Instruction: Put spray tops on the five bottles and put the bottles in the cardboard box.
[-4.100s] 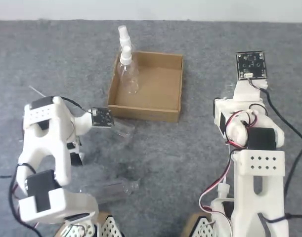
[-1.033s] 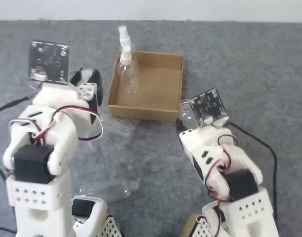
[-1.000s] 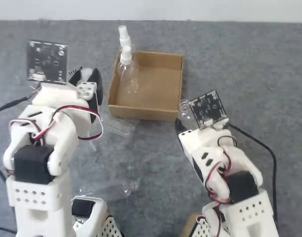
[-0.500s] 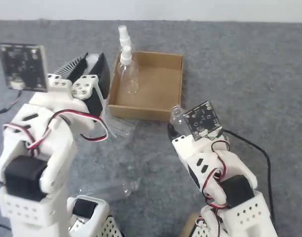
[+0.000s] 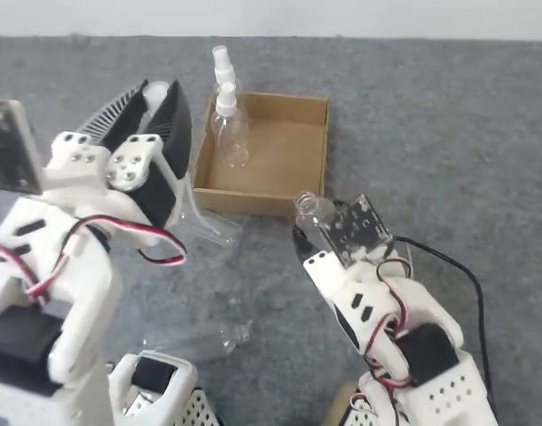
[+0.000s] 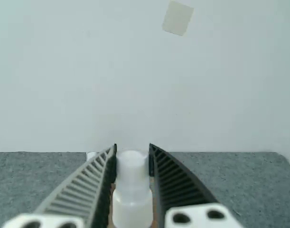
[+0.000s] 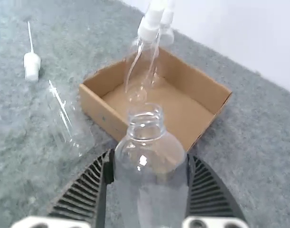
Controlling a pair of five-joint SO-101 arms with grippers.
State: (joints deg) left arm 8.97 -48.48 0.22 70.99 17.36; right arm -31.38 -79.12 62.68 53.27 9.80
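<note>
A: How is the left claw (image 6: 132, 151)?

B: Clenched on a white spray top (image 6: 131, 187); the top stands upright between the ribbed fingers (image 6: 88, 187), its head about level with their tips; seen from above, that claw (image 5: 161, 89) is raised over the carpet (image 5: 430, 133) just left of the box (image 5: 322, 160).

A: And the right claw (image 7: 148, 160)?

B: Grasping a clear bottle (image 7: 149, 175) round its shoulder; the neck is open, with no top on it, and points toward the box (image 7: 103, 108); in the high view the bottle (image 5: 311, 211) is outside the box, just at its near wall, toward the right corner.

A: What lies in the box?

B: Two capped bottles (image 5: 231, 133) in its far left corner; their white tops reach up past the rim.

A: And on the carpet?

B: A lying bottle (image 5: 213, 231), clear, just beside the box's near left corner; I cannot tell whether its neck is capped; a second lying bottle (image 5: 195, 340), its neck open, lies nearer the arms' bases, well apart from the box; a loose top (image 7: 32, 64) with its thin tube lies on the carpet too, farther from the box than the first lying bottle and not touching it.
</note>
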